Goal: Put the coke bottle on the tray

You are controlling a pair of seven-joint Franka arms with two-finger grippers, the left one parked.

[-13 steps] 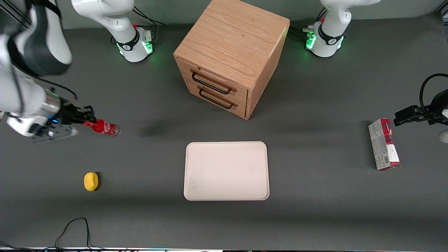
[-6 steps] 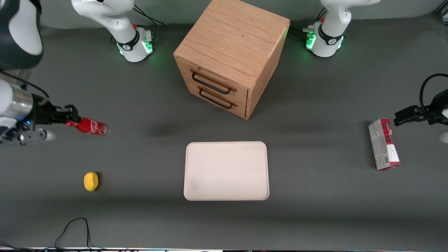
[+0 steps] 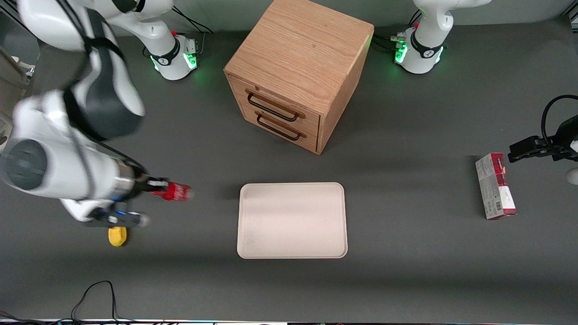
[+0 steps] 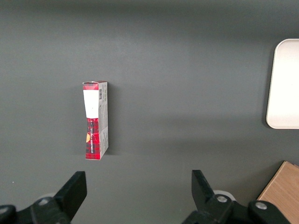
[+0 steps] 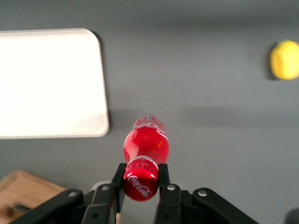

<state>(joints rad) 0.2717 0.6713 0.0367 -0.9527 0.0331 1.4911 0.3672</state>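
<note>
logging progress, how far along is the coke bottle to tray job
Done: the gripper has the coke bottle clamped at its cap between the jaws, lifted off the table. In hand: carrying it, now beside the tray. Left: move over the tray and set it down.

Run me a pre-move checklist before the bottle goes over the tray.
1. Grip: gripper jaws clamp the coke bottle at its cap: ok.
2. Bottle lifted off the table: ok, judging by its shadow.
3. Tray surface free: ok.
4. Bottle over the tray: not ok; it hangs beside the tray, toward the working arm's end.
5. Path to the tray: ok; the lemon lies nearer the front camera and the drawer cabinet farther from it.
</note>
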